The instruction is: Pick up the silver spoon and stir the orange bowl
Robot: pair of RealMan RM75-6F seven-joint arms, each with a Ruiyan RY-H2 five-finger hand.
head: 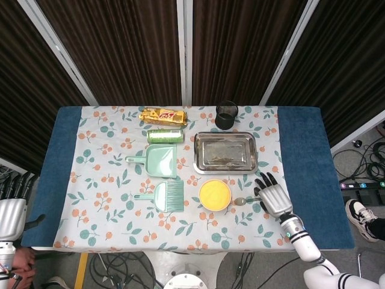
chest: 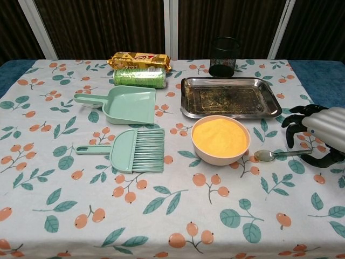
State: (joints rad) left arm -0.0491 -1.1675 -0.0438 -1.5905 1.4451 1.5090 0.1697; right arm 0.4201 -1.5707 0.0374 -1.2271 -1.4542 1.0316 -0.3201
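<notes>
While the head view showed the right hand spread and empty at the handle end of the spoon, the bowl sat just beyond the spoon's tip. From the chest view, the reach looked unfinished: the hand was down at the handle, needing to close and pinch it.

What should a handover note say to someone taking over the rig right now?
Right hand: open, fingers spread at the handle end of the silver spoon, not gripping it.
Left hand: off the table's left edge, idle; its state is unclear.
The spoon lies flat on the cloth, bowl end beside the orange bowl, which sits in front of the metal tray.
Done: approach only.
Left: grasp the spoon, lift it, stir the bowl.
</notes>
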